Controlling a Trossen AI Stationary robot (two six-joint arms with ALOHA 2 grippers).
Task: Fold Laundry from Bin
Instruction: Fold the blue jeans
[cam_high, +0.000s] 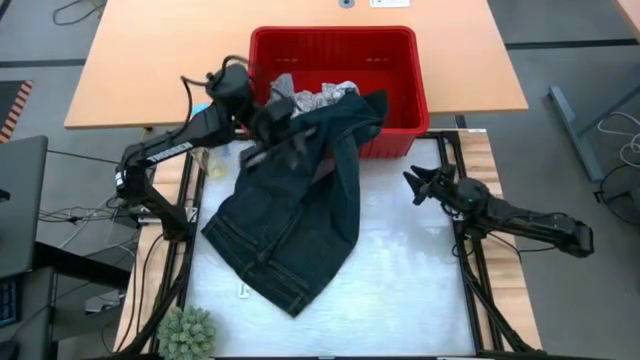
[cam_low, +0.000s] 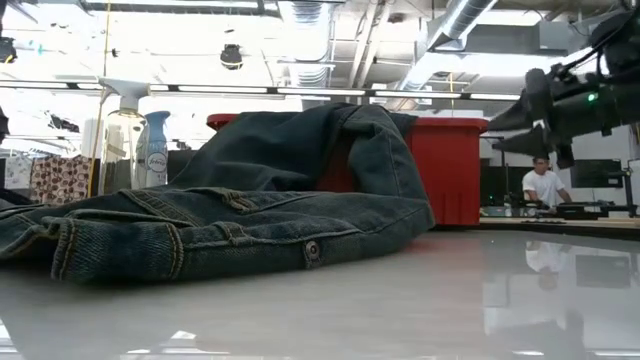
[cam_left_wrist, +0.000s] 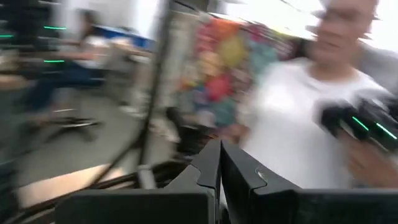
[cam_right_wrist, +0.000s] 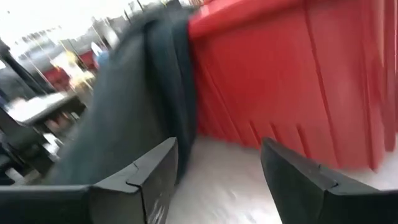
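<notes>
Dark navy trousers (cam_high: 290, 210) hang by one end over the near rim of the red bin (cam_high: 395, 70). The rest of them lies spread on the white table top (cam_high: 410, 280). Inside the bin lie a grey cloth (cam_high: 285, 88) and a white printed cloth (cam_high: 330, 95). My left gripper (cam_high: 290, 135) hovers above the trousers near the bin; the left wrist view shows it (cam_left_wrist: 219, 168) shut, level, with nothing between its fingers. My right gripper (cam_high: 415, 185) stands open at the table's right, facing the bin's near wall (cam_right_wrist: 280, 74) and the hanging trousers (cam_right_wrist: 124, 99).
Spray bottles (cam_low: 150, 150) stand at the table's left by the bin. A small green plant (cam_high: 188, 332) sits at the near left corner. A wooden table (cam_high: 150, 60) lies beyond the bin. People show in the room behind (cam_low: 545, 185).
</notes>
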